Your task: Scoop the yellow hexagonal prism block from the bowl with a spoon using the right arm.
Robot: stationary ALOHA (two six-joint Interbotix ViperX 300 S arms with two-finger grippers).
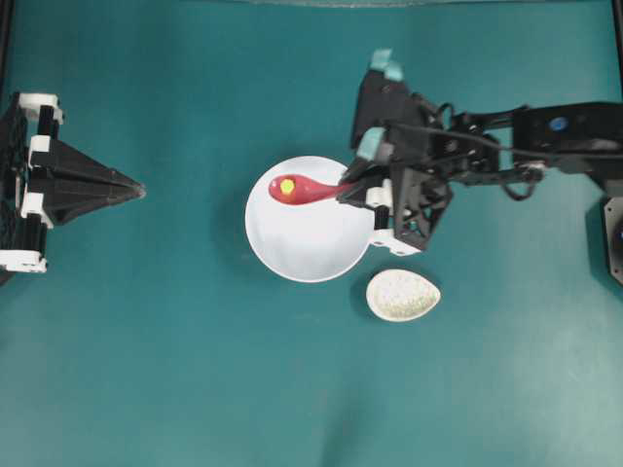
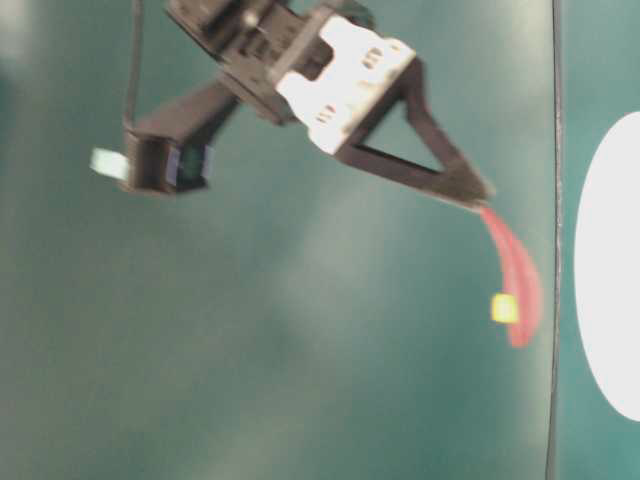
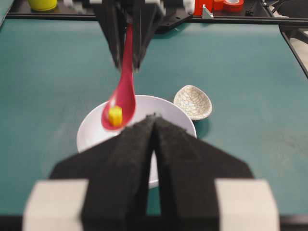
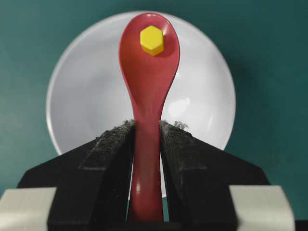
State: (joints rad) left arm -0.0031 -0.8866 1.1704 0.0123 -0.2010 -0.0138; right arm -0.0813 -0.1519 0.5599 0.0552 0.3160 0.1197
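Note:
The glossy red spoon (image 1: 310, 190) is gripped by its handle in my right gripper (image 1: 343, 191), which is shut on it (image 4: 147, 126). Its scoop is held above the white bowl (image 1: 311, 248), apart from it in the table-level view, where the spoon (image 2: 515, 275) hangs to the left of the bowl (image 2: 610, 270). The yellow hexagonal prism block (image 4: 152, 40) lies in the scoop near its tip (image 1: 287, 186). My left gripper (image 1: 139, 190) rests far to the left, shut on nothing, pointing at the bowl (image 3: 89, 132).
A small speckled teardrop spoon rest (image 1: 402, 295) sits on the teal tabletop just right of and below the bowl. Beyond the table's far edge in the left wrist view stand a yellow cup (image 3: 42, 4) and red tape rolls (image 3: 226, 5).

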